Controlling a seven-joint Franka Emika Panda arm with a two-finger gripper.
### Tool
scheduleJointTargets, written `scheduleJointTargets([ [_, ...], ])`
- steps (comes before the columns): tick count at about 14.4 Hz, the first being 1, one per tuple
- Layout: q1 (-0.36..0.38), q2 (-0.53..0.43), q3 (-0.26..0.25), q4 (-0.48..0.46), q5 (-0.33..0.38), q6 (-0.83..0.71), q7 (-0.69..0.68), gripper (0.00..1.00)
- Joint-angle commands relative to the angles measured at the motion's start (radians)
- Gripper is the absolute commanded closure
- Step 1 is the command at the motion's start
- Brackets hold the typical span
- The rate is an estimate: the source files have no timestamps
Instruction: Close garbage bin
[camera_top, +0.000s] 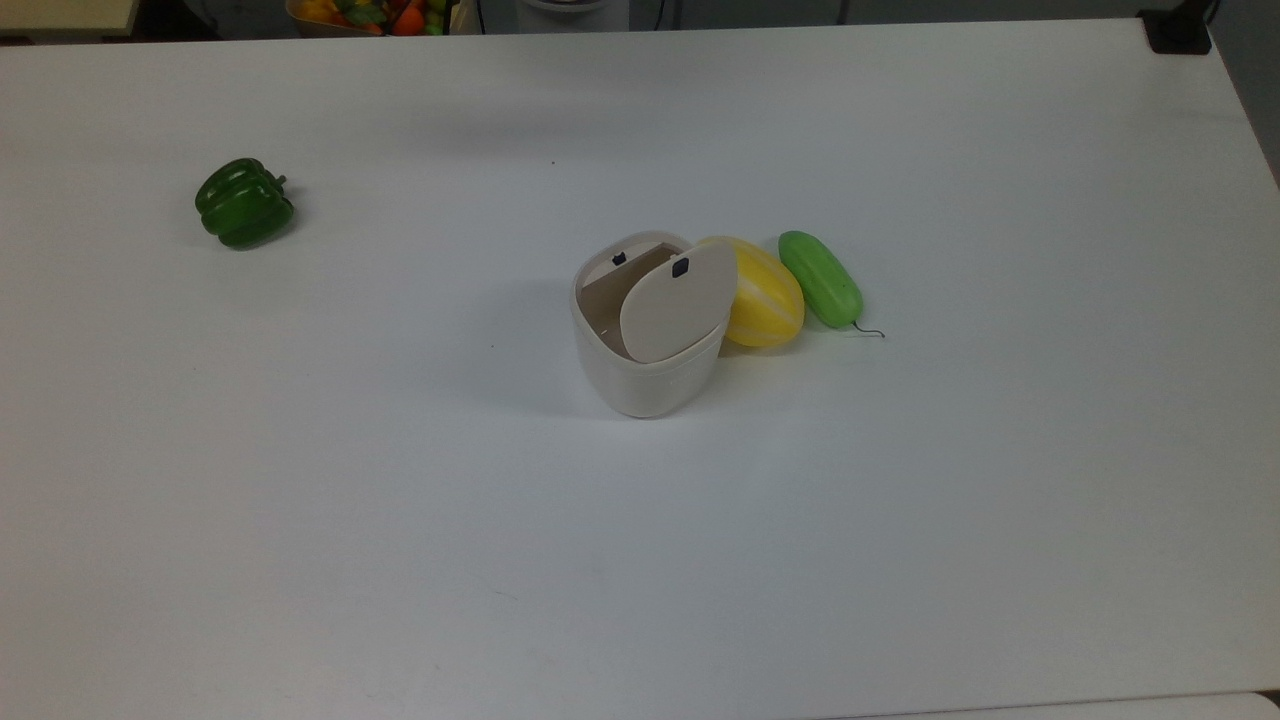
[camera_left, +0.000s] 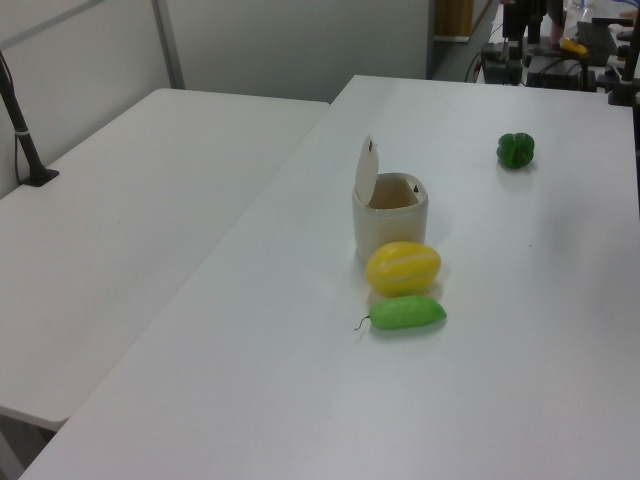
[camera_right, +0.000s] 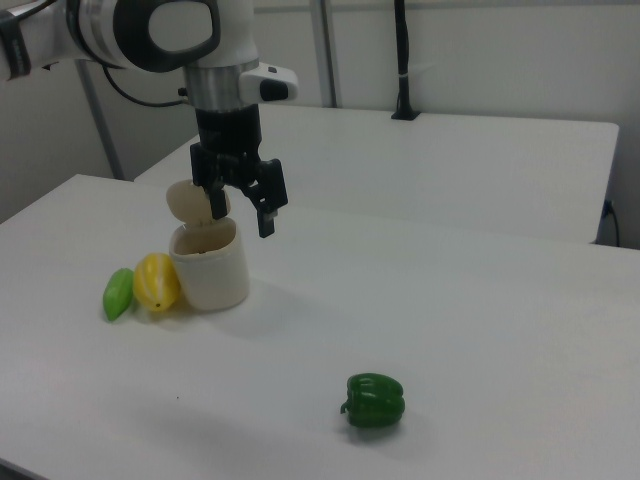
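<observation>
Near the surface's middle stood the garbage bin (camera_right: 208, 265), lid (camera_right: 190, 200) raised; claw (camera_right: 243, 210), released and empty, hung well above its rim.

On the counter (camera_top: 900, 520), the garbage bin (camera_top: 645, 340) stands mid-scene. In the top view a melon (camera_top: 765, 295) touches its right side, a cucumber (camera_top: 820, 278) just beyond, and a pepper (camera_top: 244, 203) sits far left.

The arm (camera_right: 150, 35) has glossy white rounded links with a dark grey joint cap; its end effector (camera_right: 243, 210) is black with two angular fingers.
</observation>
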Motion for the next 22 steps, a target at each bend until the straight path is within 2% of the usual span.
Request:
scheduleJointTargets([
  [1,0.016,-0.031,-0.013,-0.023,-0.019,-0.022,0.014,0.0],
  [8,0.018,-0.018,-0.01,-0.023,0.003,-0.007,0.006,0.0],
  [13,0.018,0.005,-0.011,-0.023,0.079,-0.003,-0.003,0.0],
  [17,0.025,0.024,-0.011,-0.025,0.081,0.123,0.015,0.0],
  [20,0.028,0.024,-0.01,-0.023,0.084,0.123,0.017,0.0],
  [22,0.034,0.021,-0.01,-0.023,0.112,0.12,0.019,0.0],
])
